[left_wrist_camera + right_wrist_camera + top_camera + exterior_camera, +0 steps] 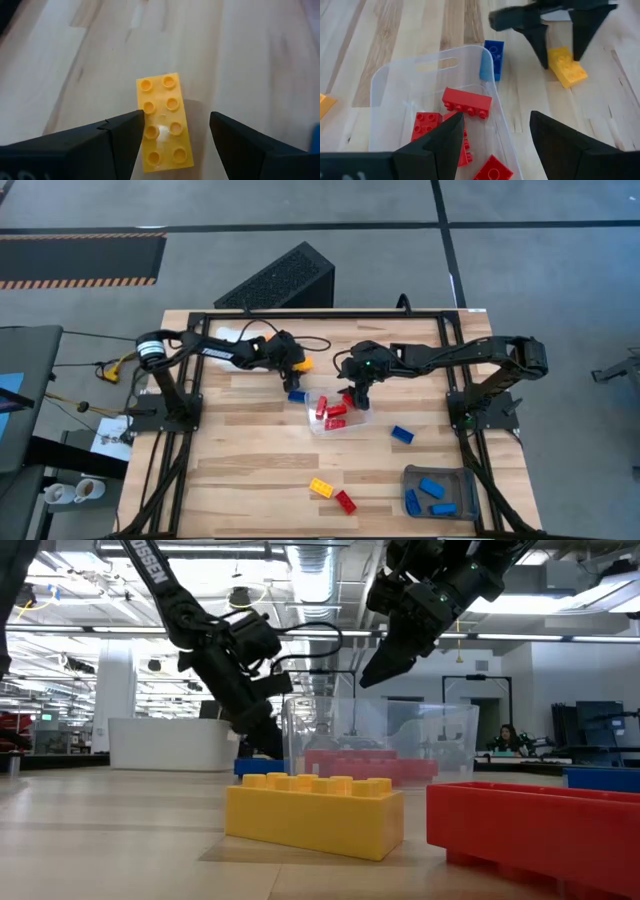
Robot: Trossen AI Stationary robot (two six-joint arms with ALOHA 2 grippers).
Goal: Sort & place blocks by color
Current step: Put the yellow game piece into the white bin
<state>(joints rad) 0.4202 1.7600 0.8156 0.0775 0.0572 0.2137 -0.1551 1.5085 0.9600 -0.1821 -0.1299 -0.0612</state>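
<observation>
Looking down from the high view, a clear tray point(335, 420) in the frame's centre holds several red blocks point(330, 411); a grey tray point(440, 491) at lower right holds blue blocks point(432, 487). Two blue blocks point(402, 434), two yellow ones point(321, 488) and a red one point(345, 501) lie loose on the wooden table point(250, 450).

At table level, white letters on the left arm point(150, 565) are only partly readable.

From the left wrist, the left gripper point(175, 122) stands wide open around a yellow-orange block point(164, 120), not gripping it.

From the right wrist, the right gripper point(495, 125) hangs wide open and empty above the tray's red blocks; a blue block point(491, 59) sits just outside its wall.
</observation>
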